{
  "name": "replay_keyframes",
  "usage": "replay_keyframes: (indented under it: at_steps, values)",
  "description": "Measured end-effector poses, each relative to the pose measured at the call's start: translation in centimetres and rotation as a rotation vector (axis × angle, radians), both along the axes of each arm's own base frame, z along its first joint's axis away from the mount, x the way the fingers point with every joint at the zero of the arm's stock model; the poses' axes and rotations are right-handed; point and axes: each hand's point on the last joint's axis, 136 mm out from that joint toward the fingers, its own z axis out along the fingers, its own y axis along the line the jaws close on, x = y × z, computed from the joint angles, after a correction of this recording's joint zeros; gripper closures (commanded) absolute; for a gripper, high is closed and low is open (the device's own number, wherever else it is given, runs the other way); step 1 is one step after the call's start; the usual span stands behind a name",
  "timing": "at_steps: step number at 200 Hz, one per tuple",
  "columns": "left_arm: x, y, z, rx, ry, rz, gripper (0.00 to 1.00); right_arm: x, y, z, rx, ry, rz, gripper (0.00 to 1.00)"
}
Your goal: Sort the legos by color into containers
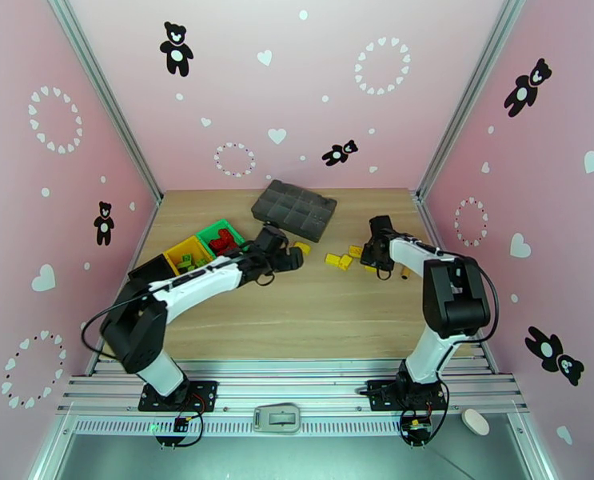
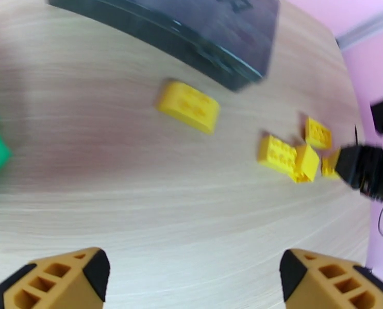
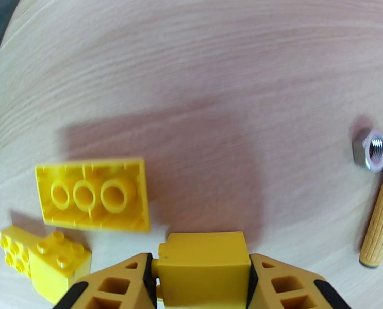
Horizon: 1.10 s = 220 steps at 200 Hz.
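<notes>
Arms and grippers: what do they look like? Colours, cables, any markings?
The left arm and right arm both have white link shells with black joint housings, and they sit on black base plates. A thin black cable loops off each. The left gripper and right gripper have orange-yellow fingers with open lattice cut-outs and black inner pads. No markings are legible.

The near wooden surface (image 1: 312,314) lies open. A dark grey compartment tray (image 1: 294,210) and yellow plastic bricks (image 1: 338,261) crowd the far middle; small plastic bins (image 1: 210,228) block the far left.
</notes>
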Motion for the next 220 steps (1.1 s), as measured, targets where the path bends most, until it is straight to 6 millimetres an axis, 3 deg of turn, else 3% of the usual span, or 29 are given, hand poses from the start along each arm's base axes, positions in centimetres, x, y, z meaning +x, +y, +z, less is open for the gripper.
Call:
replay_keyframes:
  at_steps: [23,45,154,188,220]
  values:
    - [0.5,3.1,1.0,0.01,-0.012,0.07,0.02,-0.3,1.9,1.5,0.022,-0.036,0.048,0.65]
    - [0.8,6.3,1.7,0.015,-0.018,0.139,0.01,-0.6,5.8,3.1,0.049,-0.08,0.147,0.65]
    - [-0.1,27.4,2.2,-0.036,0.008,0.676,0.01,-4.9,33.2,9.8,0.304,-0.183,0.741,0.67]
    - [-0.6,32.0,2.5,-0.094,0.008,0.798,0.02,-7.3,40.3,10.7,0.399,-0.178,0.877,0.67]
    - [-1.4,35.4,2.4,-0.146,0.016,0.897,0.01,-9.0,45.4,11.5,0.493,-0.179,0.961,0.66]
